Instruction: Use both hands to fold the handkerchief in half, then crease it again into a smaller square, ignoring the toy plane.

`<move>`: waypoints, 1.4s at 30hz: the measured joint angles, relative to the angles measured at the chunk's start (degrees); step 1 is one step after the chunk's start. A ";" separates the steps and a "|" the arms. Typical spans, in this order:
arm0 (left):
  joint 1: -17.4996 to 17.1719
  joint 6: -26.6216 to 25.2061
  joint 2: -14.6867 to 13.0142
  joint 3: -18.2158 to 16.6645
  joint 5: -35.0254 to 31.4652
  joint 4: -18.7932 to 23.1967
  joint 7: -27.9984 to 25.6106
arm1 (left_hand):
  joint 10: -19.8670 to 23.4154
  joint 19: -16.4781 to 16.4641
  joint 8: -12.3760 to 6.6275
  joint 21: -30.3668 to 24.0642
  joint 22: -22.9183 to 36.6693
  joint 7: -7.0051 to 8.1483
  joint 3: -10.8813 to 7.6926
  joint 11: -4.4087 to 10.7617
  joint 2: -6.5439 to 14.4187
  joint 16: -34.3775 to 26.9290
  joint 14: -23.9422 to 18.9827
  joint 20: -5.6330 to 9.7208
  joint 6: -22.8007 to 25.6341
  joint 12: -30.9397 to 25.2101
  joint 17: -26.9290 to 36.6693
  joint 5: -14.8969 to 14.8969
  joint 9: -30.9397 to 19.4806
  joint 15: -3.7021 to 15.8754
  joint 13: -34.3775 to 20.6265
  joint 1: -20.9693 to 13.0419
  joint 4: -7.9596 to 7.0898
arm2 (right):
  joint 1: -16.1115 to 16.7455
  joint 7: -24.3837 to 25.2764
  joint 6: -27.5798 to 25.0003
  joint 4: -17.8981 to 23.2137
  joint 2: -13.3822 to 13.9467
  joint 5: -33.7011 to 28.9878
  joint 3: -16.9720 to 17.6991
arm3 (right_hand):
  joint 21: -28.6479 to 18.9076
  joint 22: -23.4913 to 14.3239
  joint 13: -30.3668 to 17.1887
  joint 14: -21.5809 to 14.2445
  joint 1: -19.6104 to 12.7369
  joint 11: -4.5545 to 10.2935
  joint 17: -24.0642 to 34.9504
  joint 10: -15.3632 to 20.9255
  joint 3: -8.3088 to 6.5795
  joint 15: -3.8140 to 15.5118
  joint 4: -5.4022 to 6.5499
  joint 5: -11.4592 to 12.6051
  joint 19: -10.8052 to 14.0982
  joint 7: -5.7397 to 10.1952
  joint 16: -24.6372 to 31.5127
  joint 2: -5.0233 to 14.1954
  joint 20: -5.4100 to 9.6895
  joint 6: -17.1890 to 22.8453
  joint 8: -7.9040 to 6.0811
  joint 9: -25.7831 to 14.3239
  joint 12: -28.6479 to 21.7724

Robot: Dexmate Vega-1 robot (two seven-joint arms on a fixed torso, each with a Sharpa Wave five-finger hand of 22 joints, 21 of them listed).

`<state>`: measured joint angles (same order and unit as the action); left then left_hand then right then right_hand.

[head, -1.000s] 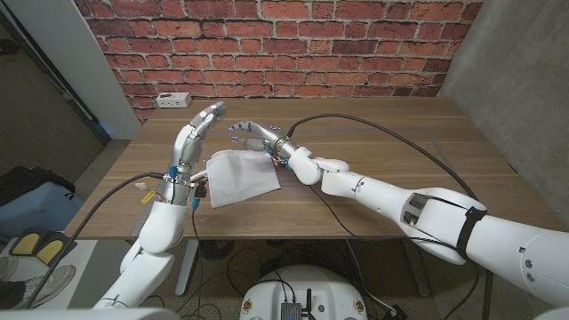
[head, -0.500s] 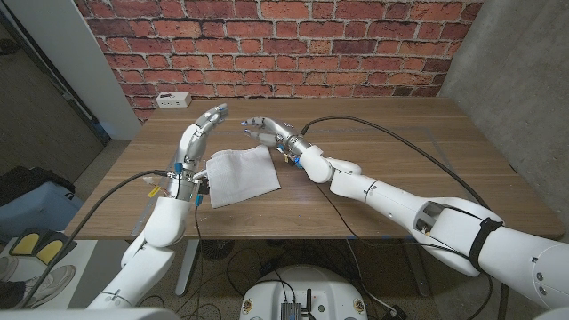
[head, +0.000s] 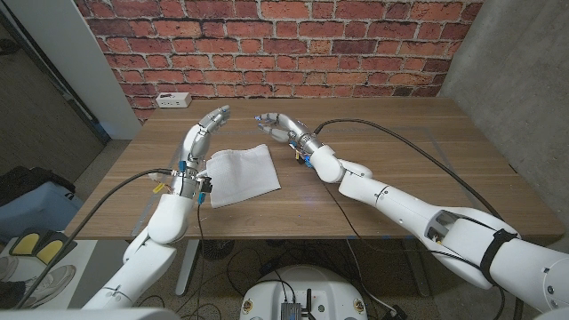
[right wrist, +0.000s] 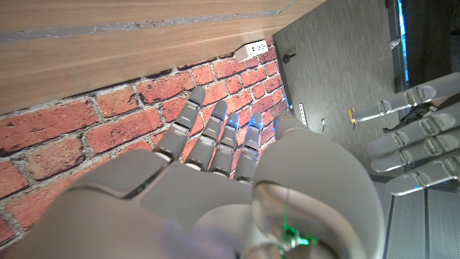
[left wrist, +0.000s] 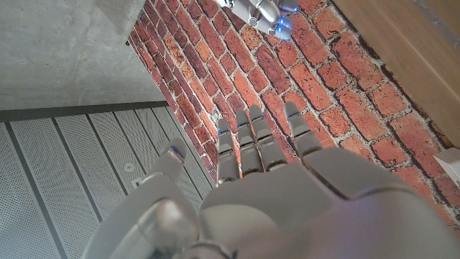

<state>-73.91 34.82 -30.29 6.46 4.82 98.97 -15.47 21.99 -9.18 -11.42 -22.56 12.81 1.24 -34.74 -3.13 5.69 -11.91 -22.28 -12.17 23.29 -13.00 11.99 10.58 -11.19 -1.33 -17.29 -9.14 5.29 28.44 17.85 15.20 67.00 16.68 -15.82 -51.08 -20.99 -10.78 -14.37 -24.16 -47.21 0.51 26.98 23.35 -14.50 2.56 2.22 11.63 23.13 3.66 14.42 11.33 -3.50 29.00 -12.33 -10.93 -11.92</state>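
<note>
The white handkerchief lies on the wooden table, already doubled over by the look of its layered edges, so the first fold seems done and the second crease is probably in hand or just finished; I cannot tell which. If another fold is due, both hands must come down, pinch the corners of one edge and carry it across to the opposite one. The left hand is raised just beside the cloth's far left corner, fingers extended and apart, holding nothing. The right hand hovers beyond the cloth's far right corner, fingers loosely curved and spread, empty too
</note>
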 measured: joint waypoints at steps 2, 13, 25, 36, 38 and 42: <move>0.28 -0.56 -0.34 0.39 0.64 -0.06 0.00 | -0.31 0.21 0.21 0.00 0.00 0.19 -0.17 -0.21 0.00 0.41 0.56 0.21 -0.19 0.29 -0.26 0.00 0.00 -0.11 0.00 0.00 0.17 | 0.73 0.01 -0.26 0.97 0.47 0.58 0.76 | 0.00 0.00 0.00 0.00 0.00 0.00 0.00 0.00 0.00 0.00 0.00 0.00 0.00 -0.28 0.00 0.00 0.00 0.28 0.00 0.00 0.00; 1.58 -2.85 -1.95 2.25 3.42 -0.31 0.75 | -1.68 0.83 0.44 0.35 0.00 0.50 -0.75 -0.23 0.00 1.32 3.40 1.27 -1.11 0.71 -0.76 0.00 -0.01 -0.10 0.60 0.00 0.75 | 3.98 0.52 -1.14 4.96 2.33 3.13 3.87 | 0.00 0.00 0.27 -0.20 0.00 -0.21 0.00 0.21 -0.47 -0.21 -0.01 0.00 0.21 -0.28 0.22 0.00 -0.20 0.28 0.00 0.00 0.00; 3.24 -3.78 -3.60 4.23 6.95 -1.57 2.80 | -5.99 4.03 1.06 1.81 -0.84 1.93 -1.57 0.21 0.52 2.21 11.98 6.52 -4.24 1.79 -1.89 0.00 0.54 0.50 2.57 -1.76 2.54 | 8.27 0.50 1.25 7.74 3.35 8.88 7.71 | 1.97 0.13 1.03 7.02 4.26 -3.90 -2.33 -4.79 -0.03 -0.97 0.42 -1.04 -3.50 -1.50 -3.27 -2.81 3.44 -4.75 2.00 -0.15 1.12; 5.39 -2.30 -4.94 5.90 12.23 -4.79 7.29 | -10.53 5.24 1.70 2.88 -1.37 2.13 0.83 1.60 0.47 2.21 17.12 8.56 -9.54 2.22 -1.78 -0.64 0.95 0.91 4.95 1.02 0.11 | 12.20 -1.39 5.27 9.66 3.66 15.41 11.05 | 4.71 0.42 2.66 13.27 16.35 -2.99 -6.07 -10.60 3.31 -1.52 5.36 -1.00 -6.15 -0.51 -4.07 -3.05 3.49 -16.77 2.40 0.01 1.34; 5.74 -2.06 -5.12 6.12 13.10 -5.35 8.09 | -11.55 5.20 1.73 2.88 -1.37 1.82 1.27 2.62 0.59 2.21 17.84 8.93 -11.10 2.23 -1.77 -0.63 1.07 1.04 5.44 2.31 -1.15 | 12.82 -1.64 5.70 9.97 3.66 16.18 11.49 | 5.15 0.49 2.87 14.18 18.20 -2.51 -6.61 -11.31 4.00 -1.27 6.04 -0.78 -6.48 -0.89 -4.07 -3.22 3.81 -17.42 2.40 0.13 1.46; 6.72 -1.72 -5.74 6.72 15.71 -6.72 10.72 | -16.00 6.48 2.18 3.95 -1.63 2.01 1.83 4.18 0.07 2.21 21.16 10.20 -18.08 2.67 -1.87 0.03 1.34 1.65 6.51 5.01 -4.57 | 14.34 -2.38 6.71 10.88 3.75 18.29 12.62 | 6.43 0.67 3.19 17.39 22.31 -1.67 -8.29 -14.40 5.24 -0.95 6.97 0.18 -7.92 -1.71 -4.19 -3.60 5.26 -20.35 2.40 0.28 1.57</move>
<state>-67.19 33.10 -36.03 13.18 20.53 92.25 -4.75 5.99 -2.70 -9.25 -18.62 11.18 3.25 -32.91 1.05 5.76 -9.70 -1.13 -1.97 5.21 -10.33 10.12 10.60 -9.85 0.33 -10.78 -4.13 0.71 42.78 15.47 21.91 77.88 20.44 2.47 -38.45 -14.56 -10.11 -11.17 -6.77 -24.90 -1.16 18.69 8.95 -9.25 1.61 9.20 11.81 15.20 1.95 10.23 7.72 1.76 8.65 -9.93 -10.65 -10.35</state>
